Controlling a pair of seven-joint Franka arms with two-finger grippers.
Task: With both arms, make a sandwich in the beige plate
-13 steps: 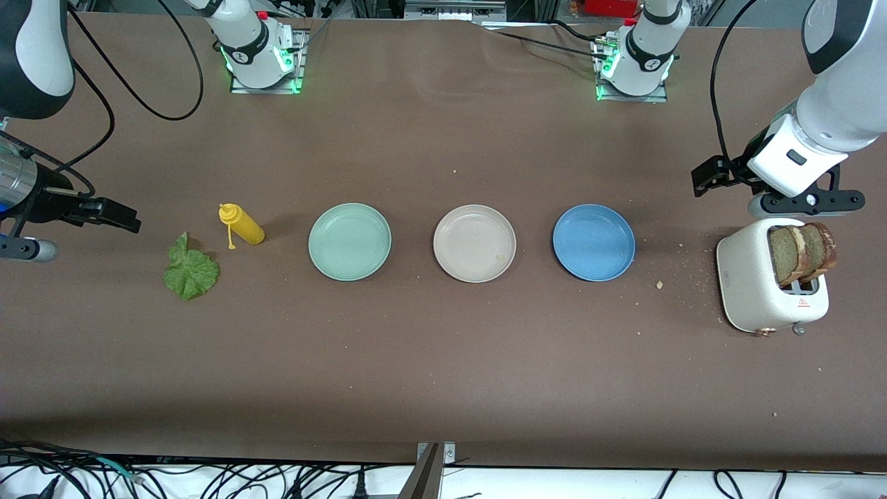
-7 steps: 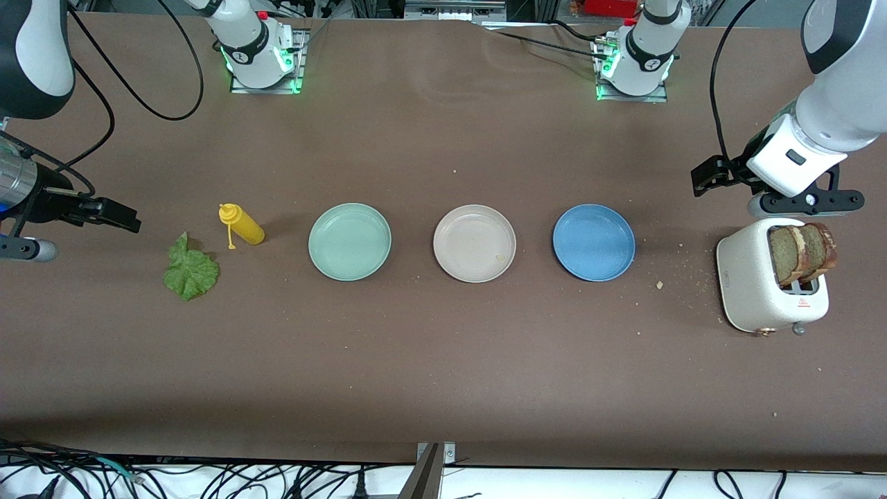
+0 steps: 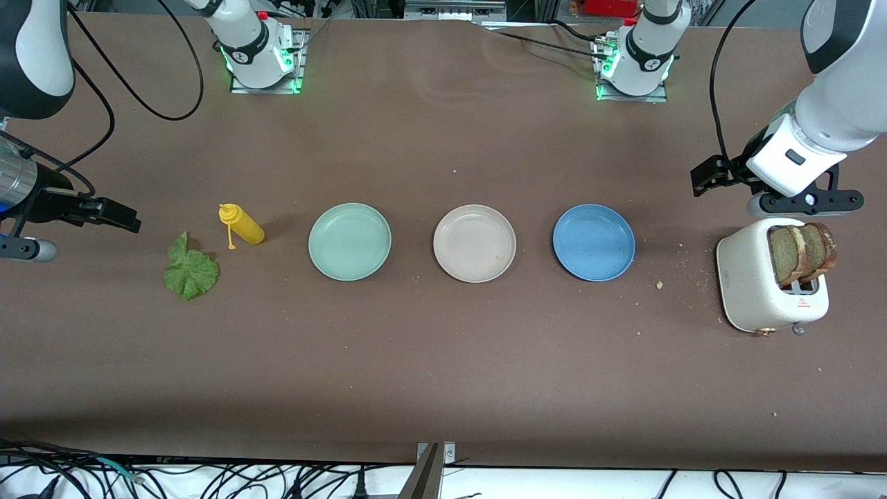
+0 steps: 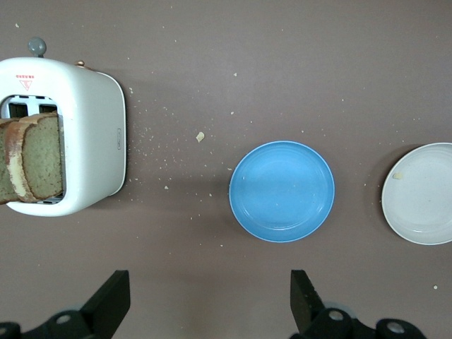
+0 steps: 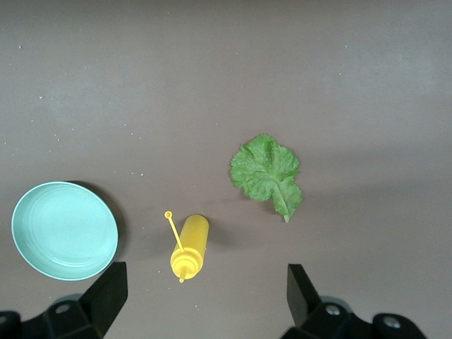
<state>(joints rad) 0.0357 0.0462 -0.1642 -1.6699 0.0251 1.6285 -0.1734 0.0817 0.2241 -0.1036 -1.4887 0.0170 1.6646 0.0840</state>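
**Both grippers open above a table set for a sandwich**

Jaws on both grippers stand wide apart and hold nothing. The left gripper (image 4: 205,304) hangs over bare table beside the white toaster (image 3: 755,281), at the left arm's end. Two bread slices (image 3: 800,251) stand upright on edge in the toaster's slots, side by side, flat faces turned toward the table's ends. The right gripper (image 5: 201,300) hangs over the right arm's end, above the yellow squeeze bottle (image 3: 242,224). That bottle lies on its side, nozzle aimed at the right arm's end. The lettuce leaf (image 3: 190,272) lies flat just beside it, nearer the front camera. The beige plate (image 3: 454,260) sits mid-table between the mint-green plate (image 3: 326,256) and the blue plate (image 3: 572,256). Crumbs (image 3: 659,284) dot the brown tabletop (image 3: 443,360) near the toaster. Cables (image 3: 138,478) trail below the table's edge.
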